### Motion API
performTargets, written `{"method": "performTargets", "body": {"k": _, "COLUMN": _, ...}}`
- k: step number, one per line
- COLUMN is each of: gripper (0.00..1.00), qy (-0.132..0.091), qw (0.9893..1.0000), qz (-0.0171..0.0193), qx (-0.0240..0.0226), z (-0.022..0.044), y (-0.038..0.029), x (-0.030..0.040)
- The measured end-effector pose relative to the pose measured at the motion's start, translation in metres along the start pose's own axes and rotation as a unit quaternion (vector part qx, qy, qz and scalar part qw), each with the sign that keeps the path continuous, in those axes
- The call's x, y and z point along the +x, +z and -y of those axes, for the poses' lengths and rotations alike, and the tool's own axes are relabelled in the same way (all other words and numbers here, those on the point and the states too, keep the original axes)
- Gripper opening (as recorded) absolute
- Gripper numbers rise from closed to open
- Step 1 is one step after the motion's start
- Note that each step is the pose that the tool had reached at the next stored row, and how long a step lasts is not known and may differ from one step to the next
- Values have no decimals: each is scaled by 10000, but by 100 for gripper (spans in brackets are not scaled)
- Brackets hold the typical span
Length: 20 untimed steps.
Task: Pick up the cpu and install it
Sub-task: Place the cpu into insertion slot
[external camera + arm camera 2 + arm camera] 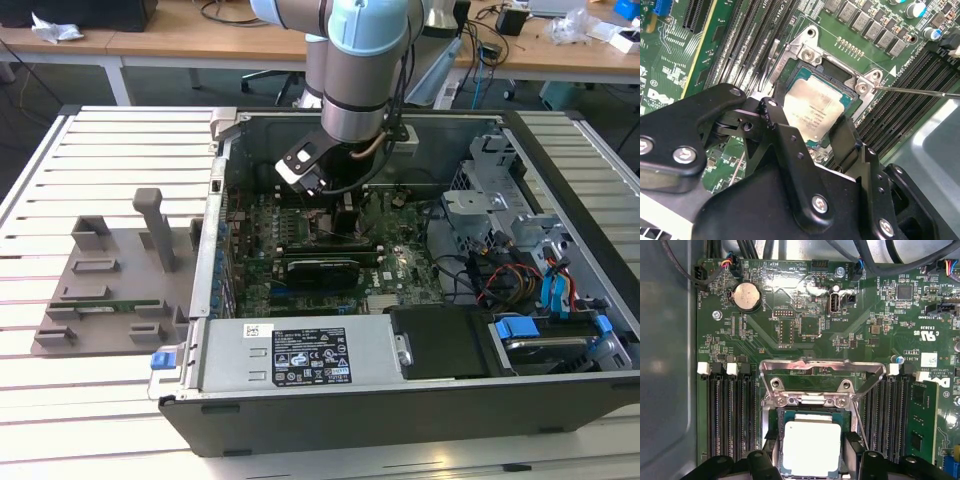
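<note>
In the second wrist view one finger (774,116) meets one edge of the cpu (815,102), which lies flat in the socket (807,50) on the board (670,75), and the other finger meets the opposite edge, so the claw (809,119) straddles the cpu, not yet clenched on it.

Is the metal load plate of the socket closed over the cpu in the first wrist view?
No, the load plate is swung open, and the silvery top of the cpu lies uncovered.
</note>
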<state>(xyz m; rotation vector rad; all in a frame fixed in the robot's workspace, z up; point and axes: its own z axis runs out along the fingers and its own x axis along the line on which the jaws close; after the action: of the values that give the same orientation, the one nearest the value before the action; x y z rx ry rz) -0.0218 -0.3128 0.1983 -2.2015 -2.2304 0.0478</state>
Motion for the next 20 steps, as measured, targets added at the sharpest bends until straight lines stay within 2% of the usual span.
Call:
{"method": "performTargets", "body": {"k": 7, "gripper": 62, "qy": 0, "qw": 10000, "qz": -4, "qx": 1, "z": 1, "y": -2, "x": 0}}
{"method": "performTargets", "body": {"k": 8, "gripper": 61, "qy": 0, "qw": 10000, "qz": -4, "qx": 1, "z": 1, "y": -2, "x": 0}}
{"method": "performTargets", "body": {"k": 9, "gripper": 55, "qy": 0, "qw": 10000, "qz": -5, "qx": 0, "z": 0, "y": -2, "x": 0}}
{"method": "performTargets", "body": {"k": 16, "gripper": 55, "qy": 0, "qw": 10000, "qz": -12, "qx": -1, "z": 0, "y": -2, "x": 0}}
{"method": "performTargets", "body": {"k": 17, "gripper": 56, "qy": 0, "qw": 10000, "qz": -13, "qx": -1, "z": 0, "y": -1, "x": 0}}
{"method": "performTargets", "body": {"k": 18, "gripper": 62, "qy": 0, "qw": 10000, "qz": -13, "qx": 0, "z": 0, "y": -2, "x": 0}}
{"method": "performTargets", "body": {"k": 20, "gripper": 62, "qy": -1, "qw": 10000, "qz": -15, "qx": 0, "z": 0, "y": -2, "x": 0}}
